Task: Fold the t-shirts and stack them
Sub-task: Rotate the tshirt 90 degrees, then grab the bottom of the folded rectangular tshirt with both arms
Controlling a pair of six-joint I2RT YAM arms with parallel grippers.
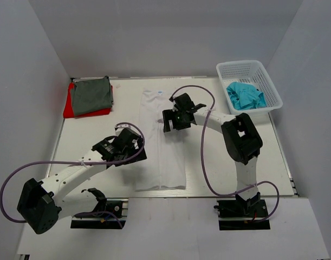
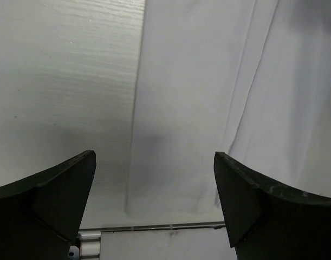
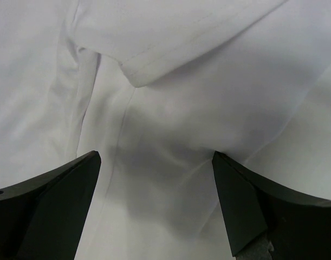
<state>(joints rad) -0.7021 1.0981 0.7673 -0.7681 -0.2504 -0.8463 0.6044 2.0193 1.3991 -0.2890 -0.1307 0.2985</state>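
My left gripper (image 2: pixel 154 156) hung spread wide over white shirt (image 1: pixel 168 162) edge; my right gripper (image 3: pixel 156 156) spread wide above shirt folds.

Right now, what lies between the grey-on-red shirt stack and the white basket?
The white t-shirt, spread lengthwise on the table, with the open right gripper over its upper part; the top view shows it.

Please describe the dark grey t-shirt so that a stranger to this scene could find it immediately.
On the table, go to the far left corner, opposite the white mesh basket. Two folded shirts are stacked there, and the dark grey t-shirt lies on top of the red t-shirt. It is the only grey cloth.
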